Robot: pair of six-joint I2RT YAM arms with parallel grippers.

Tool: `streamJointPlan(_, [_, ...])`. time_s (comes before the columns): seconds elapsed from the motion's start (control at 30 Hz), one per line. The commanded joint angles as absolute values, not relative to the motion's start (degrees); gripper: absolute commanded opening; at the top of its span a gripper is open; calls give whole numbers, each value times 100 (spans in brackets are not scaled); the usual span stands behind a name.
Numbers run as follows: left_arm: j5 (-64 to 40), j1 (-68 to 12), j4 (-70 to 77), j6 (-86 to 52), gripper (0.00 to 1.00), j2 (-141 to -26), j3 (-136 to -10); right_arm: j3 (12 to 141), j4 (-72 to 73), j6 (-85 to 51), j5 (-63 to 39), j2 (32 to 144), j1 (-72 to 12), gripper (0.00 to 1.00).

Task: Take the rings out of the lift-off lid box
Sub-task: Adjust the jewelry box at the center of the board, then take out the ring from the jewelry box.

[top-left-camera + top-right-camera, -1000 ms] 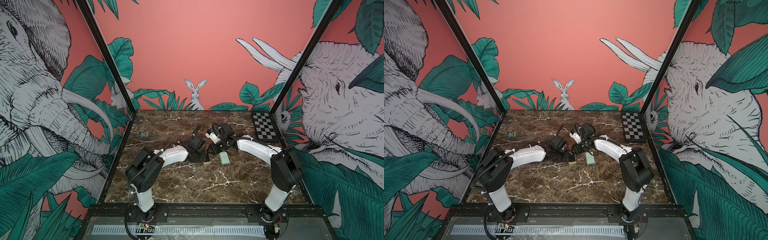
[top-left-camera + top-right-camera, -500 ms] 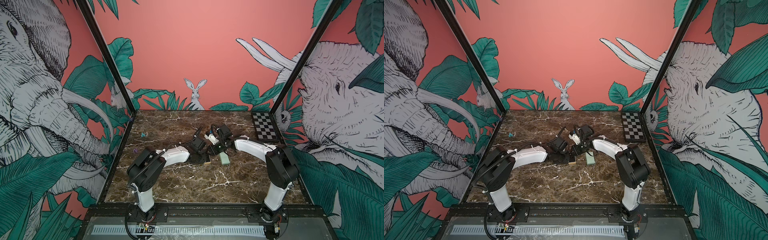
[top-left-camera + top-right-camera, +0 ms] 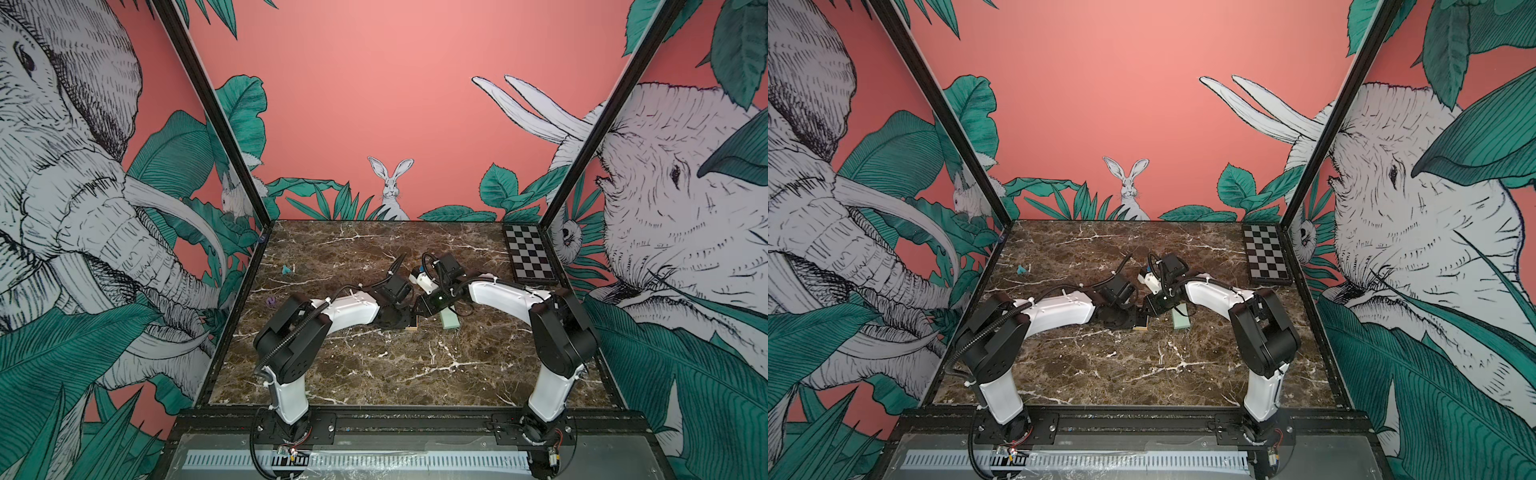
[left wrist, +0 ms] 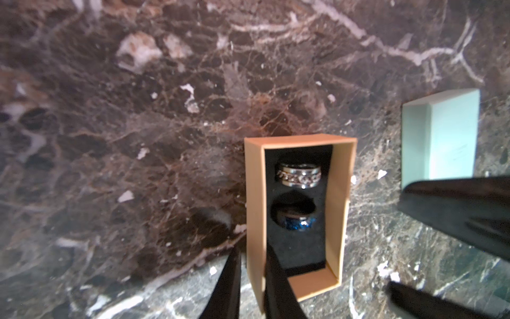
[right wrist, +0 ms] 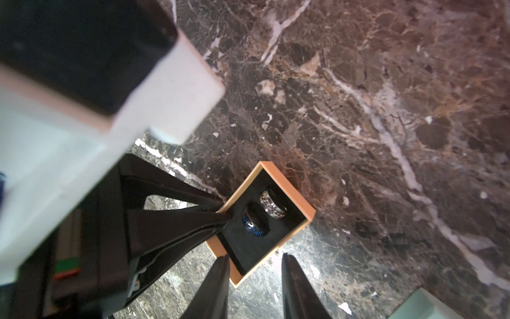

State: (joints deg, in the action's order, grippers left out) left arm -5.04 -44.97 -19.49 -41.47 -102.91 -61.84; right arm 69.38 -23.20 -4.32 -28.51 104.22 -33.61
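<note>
While the left arm (image 3: 353, 309) and right arm (image 3: 498, 297) are hanging over the dark marble tabletop (image 3: 374, 374), their ends are sitting close together at the box base (image 3: 412, 327), which is lying open near the middle. Checkerboard (image 3: 530, 257) is lying well behind the box base and off to its right, by the back corner. Left hand (image 4: 252, 248) is sitting at the box base's left side. Its jaws are narrow, one finger (image 4: 226, 284) outside a long wall and the other inside the box, pinching that wall between them. Right hand (image 5: 256, 256) is hovering over the box base's end where the black foam (image 4: 298, 256) is lying bare. Its fingers (image 5: 298, 287) are standing partly apart and holding nothing; whether they are touching the rim, cannot tell. Mint lid (image 3: 449, 320) is lying flat on the tabletop just right of the box base, not touching it. Faint lettering is showing on its upper face in the left wrist view, and in both top views the right arm is covering part of it. Box base is showing tan walls around the foam. Silver ring (image 4: 299, 175), chain-patterned, is standing on edge in the foam toward the box base's end away from the left hand. Dark ring (image 4: 294, 218), blue-speckled, is standing on edge just beside it, mid-box, nearer the pinching fingers but clear of them. Purple lump (image 3: 271, 300) and teal lump (image 3: 286, 270) are lying well left of the box base, teal one farther back.
</note>
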Motion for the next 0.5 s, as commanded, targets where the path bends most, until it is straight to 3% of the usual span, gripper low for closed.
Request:
streamJointPlan(0.0, [-394, -4526, -2283, -3934, 17, -10200, -6328, 6859, -2221, -166, -3065, 10440, -3419, 34])
streamJointPlan(0.07, [-487, -4522, -2300, -3790, 13, -10212, -6335, 6813, -2086, -178, -3157, 10467, -3419, 33])
streamJointPlan(0.37, [-769, -4413, -2582, -3097, 14, -10269, -6544, 6628, -1610, -199, -3314, 10593, -3446, 32])
streamJointPlan(0.47, [-928, -4353, -2477, -3037, 20, -10209, -6470, 6563, -1459, -213, -3245, 10562, -3446, 32])
